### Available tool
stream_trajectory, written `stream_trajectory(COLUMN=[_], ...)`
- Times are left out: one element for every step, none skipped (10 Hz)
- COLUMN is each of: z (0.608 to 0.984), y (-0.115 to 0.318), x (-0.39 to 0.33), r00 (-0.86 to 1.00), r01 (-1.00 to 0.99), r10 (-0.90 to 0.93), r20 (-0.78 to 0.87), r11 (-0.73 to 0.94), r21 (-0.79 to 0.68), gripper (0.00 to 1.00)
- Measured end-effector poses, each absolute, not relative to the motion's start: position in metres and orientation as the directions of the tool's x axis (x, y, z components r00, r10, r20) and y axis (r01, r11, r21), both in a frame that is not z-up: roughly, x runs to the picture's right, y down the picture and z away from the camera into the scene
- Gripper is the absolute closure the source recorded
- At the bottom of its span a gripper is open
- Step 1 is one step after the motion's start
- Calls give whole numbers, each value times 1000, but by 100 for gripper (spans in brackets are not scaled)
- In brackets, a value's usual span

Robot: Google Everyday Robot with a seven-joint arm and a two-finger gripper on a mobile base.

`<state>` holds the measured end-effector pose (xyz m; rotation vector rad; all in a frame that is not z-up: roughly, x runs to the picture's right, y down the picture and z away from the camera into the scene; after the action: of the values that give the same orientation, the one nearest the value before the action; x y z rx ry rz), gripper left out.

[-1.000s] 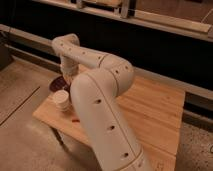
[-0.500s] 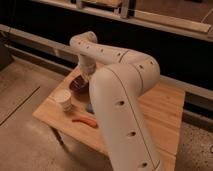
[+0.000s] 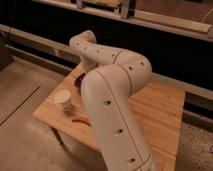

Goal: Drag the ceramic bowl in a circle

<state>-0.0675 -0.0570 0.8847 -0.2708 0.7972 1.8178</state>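
Behind the arm's elbow (image 3: pixel 117 70), gripper hidden, jaws' state unclear; ceramic bowl (image 3: pixel 79 81) now more covered than before.

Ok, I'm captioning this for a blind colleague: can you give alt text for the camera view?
A large white robot arm fills the frame, bending over a wooden table; its gripper is hidden behind the arm. Only a dark sliver of the ceramic bowl shows beside it, with whitish cups and a thin red object near the table's front edge.
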Motion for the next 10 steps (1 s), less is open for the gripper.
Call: stream_trajectory(z=[891, 897, 902, 906, 908, 909, 910, 909, 908, 905], y=[-59, -61, -64, -66, -67, -67, -66, -63, -58, -52], x=[-75, -84, -95, -104, -112, -123, -134, -150, -164, -180], r00=[-375, -354, -329, -309, -292, -268, -239, -207, -176, -138], r01=[-905, -912, -920, -926, -933, -941, -948, -957, -964, -971], r10=[756, 765, 774, 779, 783, 788, 794, 798, 800, 801], r20=[-536, -539, -541, -545, -550, -555, -559, -566, -573, -582], r11=[-174, -154, -133, -117, -106, -89, -68, -44, -21, 5], r21=[387, 380, 369, 358, 345, 327, 310, 287, 266, 237], gripper=[81, 81, 81, 81, 81, 81, 81, 81, 81, 81])
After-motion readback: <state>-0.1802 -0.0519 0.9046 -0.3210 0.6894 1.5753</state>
